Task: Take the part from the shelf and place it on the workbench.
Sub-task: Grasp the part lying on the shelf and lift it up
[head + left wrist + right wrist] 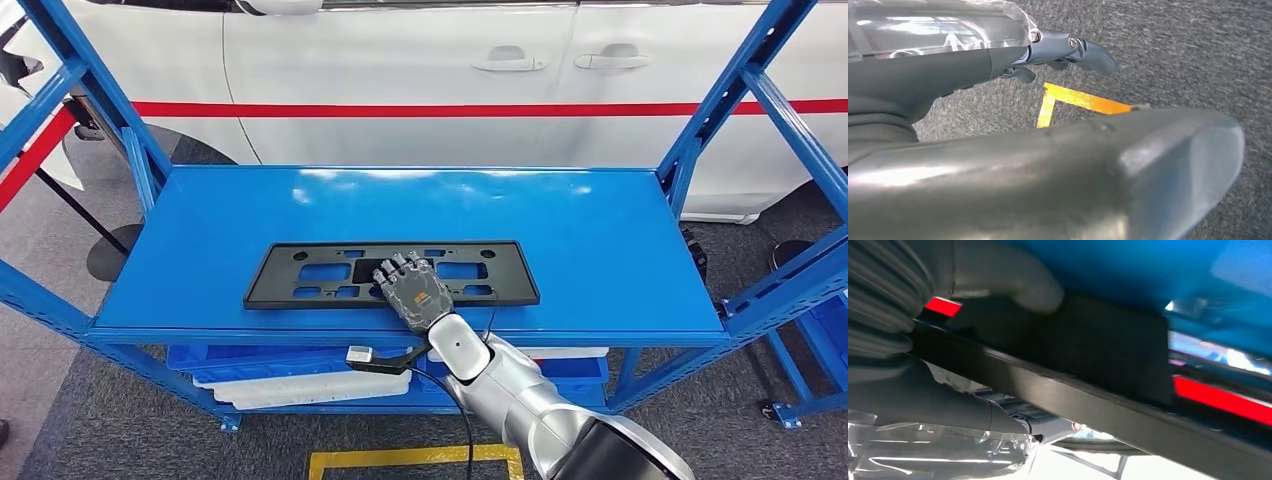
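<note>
The left hand (1068, 52) is hanging above grey carpet, fingers open, holding nothing. The right hand (412, 290) is gripping the flat black plastic plate-frame part (300, 275) near the blue metal shelf's (600, 230) front edge.

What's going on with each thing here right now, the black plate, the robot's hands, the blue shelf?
Black part: held just above the shelf's top board, near its front edge.
Right hand: gripping the part, thumb under it and fingers over it.
Left hand: hanging over the floor, holding nothing.
Blue shelf: upright, just under the part.
</note>
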Available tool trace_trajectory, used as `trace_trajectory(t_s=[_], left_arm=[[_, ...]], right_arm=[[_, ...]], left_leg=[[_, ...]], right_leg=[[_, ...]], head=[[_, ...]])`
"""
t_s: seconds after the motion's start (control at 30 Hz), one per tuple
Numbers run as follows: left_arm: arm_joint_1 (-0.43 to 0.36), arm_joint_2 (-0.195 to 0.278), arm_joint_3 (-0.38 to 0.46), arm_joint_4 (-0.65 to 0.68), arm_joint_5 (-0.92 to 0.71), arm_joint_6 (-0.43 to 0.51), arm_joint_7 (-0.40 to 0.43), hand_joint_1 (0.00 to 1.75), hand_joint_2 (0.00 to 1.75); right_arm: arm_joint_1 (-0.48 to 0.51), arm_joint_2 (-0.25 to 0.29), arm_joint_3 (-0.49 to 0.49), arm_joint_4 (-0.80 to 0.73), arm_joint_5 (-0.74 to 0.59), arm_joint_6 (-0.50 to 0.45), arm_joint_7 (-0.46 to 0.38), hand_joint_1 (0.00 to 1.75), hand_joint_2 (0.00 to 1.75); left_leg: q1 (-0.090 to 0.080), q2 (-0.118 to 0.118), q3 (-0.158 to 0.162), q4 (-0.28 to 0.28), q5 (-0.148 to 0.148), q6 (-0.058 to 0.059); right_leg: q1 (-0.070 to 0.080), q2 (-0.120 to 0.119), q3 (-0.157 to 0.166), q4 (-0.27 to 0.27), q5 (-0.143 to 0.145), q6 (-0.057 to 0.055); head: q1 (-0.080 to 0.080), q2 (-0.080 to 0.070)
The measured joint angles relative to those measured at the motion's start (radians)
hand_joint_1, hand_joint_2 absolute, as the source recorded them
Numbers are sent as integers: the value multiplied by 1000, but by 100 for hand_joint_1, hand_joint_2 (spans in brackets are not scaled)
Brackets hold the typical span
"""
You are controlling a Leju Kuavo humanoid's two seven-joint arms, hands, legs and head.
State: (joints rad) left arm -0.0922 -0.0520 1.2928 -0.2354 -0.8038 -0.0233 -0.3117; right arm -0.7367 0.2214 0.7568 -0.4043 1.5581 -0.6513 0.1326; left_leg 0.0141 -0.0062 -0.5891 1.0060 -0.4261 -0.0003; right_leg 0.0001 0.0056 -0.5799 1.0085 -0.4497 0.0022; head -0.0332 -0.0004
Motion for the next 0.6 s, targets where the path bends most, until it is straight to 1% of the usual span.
trace_trajectory(t_s=[0.03,0.07,0.1,0.13,0.17,0.2,0.23,0.27,0.3,0.33,0.37,0.4,0.43,0.47,0.5,0.53,0.57,0.6], left_arm=[[0,0,0,0,-1,-1,0,0,0],[-1,0,0,0,-1,-1,0,0,0],[-2,0,0,0,-1,-2,-1,0,0],[-2,0,0,0,-2,-3,-1,0,0],[-1,0,0,0,-2,-4,-2,0,44],[-1,0,0,0,-3,-5,-4,0,87],[0,0,0,0,-4,-8,-8,0,131],[0,0,0,0,-7,-12,-14,0,175],[0,0,-1,0,-9,-16,-24,0,175],[-1,0,-3,0,-11,-21,-36,0,175],[-1,0,-5,0,-13,-25,-48,0,175],[-1,0,-7,0,-15,-28,-61,0,175],[0,0,-10,0,-16,-32,-73,0,175],[0,0,-13,0,-16,-34,-84,0,175],[0,1,-16,0,-16,-36,-93,0,175],[0,2,-18,0,-16,-37,-100,0,175],[-1,2,-20,0,-16,-38,-104,0,175],[-1,4,-21,0,-16,-38,-106,0,175]], right_arm=[[-1,-1,0,3,-2,0,-1,171,175],[-2,-1,0,5,-3,1,-2,171,175],[-3,-2,0,7,-5,1,-2,171,175],[-3,-4,0,9,-6,1,-2,171,175],[-2,-6,0,11,-7,1,-2,170,175],[-1,-8,0,13,-9,1,-3,170,175],[-1,-10,0,15,-10,1,-3,170,175],[-2,-12,-1,16,-11,1,-5,169,175],[-3,-13,-1,16,-12,1,-8,169,175],[-5,-14,-3,16,-12,1,-11,170,175],[-6,-14,-5,16,-12,0,-14,170,175],[-8,-15,-8,16,-12,0,-16,170,175],[-8,-15,-12,16,-11,-1,-18,170,175],[-9,-16,-16,16,-11,-2,-21,169,175],[-10,-17,-20,16,-11,-3,-25,169,175],[-10,-17,-25,16,-13,-5,-30,169,175],[-11,-17,-30,16,-15,-6,-37,169,175],[-11,-16,-36,16,-19,-8,-45,169,175]], left_leg=[[1,1,0,-2,2,7],[3,1,1,-5,4,13],[3,2,0,-6,5,18],[2,2,-1,-6,5,21],[2,3,-2,-5,5,22],[1,3,-2,-5,5,23],[0,3,-2,-4,5,23],[-1,2,-1,-4,5,23],[-2,1,0,-3,4,22],[-3,0,0,-1,3,20],[-6,-1,0,0,2,17],[-8,-1,-1,1,1,13],[-9,-1,-2,2,1,9],[-9,-1,-3,1,2,3],[-8,-1,-3,1,1,-2],[-7,0,-6,9,-6,-8],[-6,0,-15,32,-22,-13],[-4,1,-34,77,-50,-17]], right_leg=[[-1,0,-6,15,-12,5],[-2,-1,-20,46,-33,10],[-4,-1,-46,100,-63,13],[-4,-1,-79,168,-96,16],[-5,-1,-113,234,-122,17],[-5,-1,-137,281,-133,17],[-6,-1,-143,291,-125,17],[-6,-1,-130,262,-99,14],[-5,-1,-100,200,-63,10],[-3,-2,-64,124,-31,3],[-1,-2,-34,62,-8,-2],[1,-2,-16,21,3,-5],[4,-2,-9,4,5,-8],[4,-2,-10,3,6,-10],[2,-2,-9,-1,9,-14],[-1,-3,-7,-5,13,-20],[-5,-4,-5,-10,16,-25],[-7,-5,-3,-13,18,-29]], head=[[0,0],[0,0],[0,0],[0,0],[0,0],[0,0],[0,0],[0,0],[0,0],[0,0],[0,0],[0,0],[0,0],[0,0],[0,0],[0,0],[0,0],[0,0]])
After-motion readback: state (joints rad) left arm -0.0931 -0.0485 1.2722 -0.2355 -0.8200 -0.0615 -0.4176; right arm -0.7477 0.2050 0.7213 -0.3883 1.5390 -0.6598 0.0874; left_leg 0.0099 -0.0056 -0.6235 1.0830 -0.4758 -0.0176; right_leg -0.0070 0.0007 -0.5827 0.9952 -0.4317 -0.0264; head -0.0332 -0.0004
